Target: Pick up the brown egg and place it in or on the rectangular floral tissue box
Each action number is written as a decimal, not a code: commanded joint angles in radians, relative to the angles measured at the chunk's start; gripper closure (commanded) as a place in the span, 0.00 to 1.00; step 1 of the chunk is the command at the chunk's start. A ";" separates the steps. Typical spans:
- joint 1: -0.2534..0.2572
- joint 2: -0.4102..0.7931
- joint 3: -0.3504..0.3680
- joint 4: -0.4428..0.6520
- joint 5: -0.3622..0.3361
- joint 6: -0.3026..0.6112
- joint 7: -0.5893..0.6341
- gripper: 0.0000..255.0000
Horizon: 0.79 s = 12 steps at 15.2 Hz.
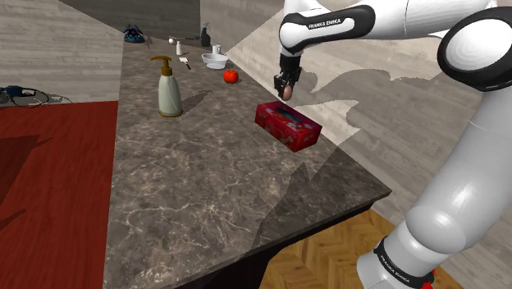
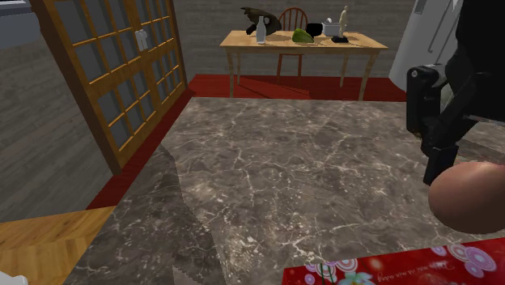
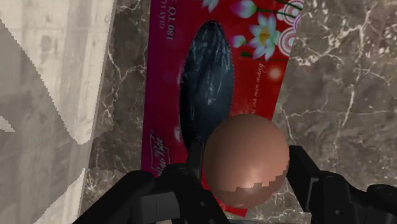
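A smooth brown egg (image 3: 247, 159) is clasped between my black fingers, and my gripper (image 3: 245, 194) is shut on it. Below it lies the red floral tissue box (image 3: 167, 83) with its dark oval slot, flat on the marble counter. In the shoulder view my gripper (image 1: 285, 90) hangs just above the far end of the tissue box (image 1: 287, 125). The second exterior view has the egg (image 2: 469, 198) under a black finger (image 2: 441, 158), a little above the box's flowered top (image 2: 388, 271).
Further back on the counter (image 1: 189, 181) stand a soap dispenser (image 1: 168, 86), a red round fruit (image 1: 230, 75), a white bowl (image 1: 215, 59) and small bottles. The counter's edge (image 1: 328, 222) drops to wood floor. A wooden table (image 2: 303, 40) stands far off.
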 commanded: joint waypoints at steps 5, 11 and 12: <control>-0.056 0.037 -0.039 0.020 0.010 0.037 -0.094 1.00; -0.057 0.051 -0.041 -0.042 0.002 0.111 -0.078 1.00; -0.057 0.054 -0.042 -0.051 0.000 0.123 -0.076 1.00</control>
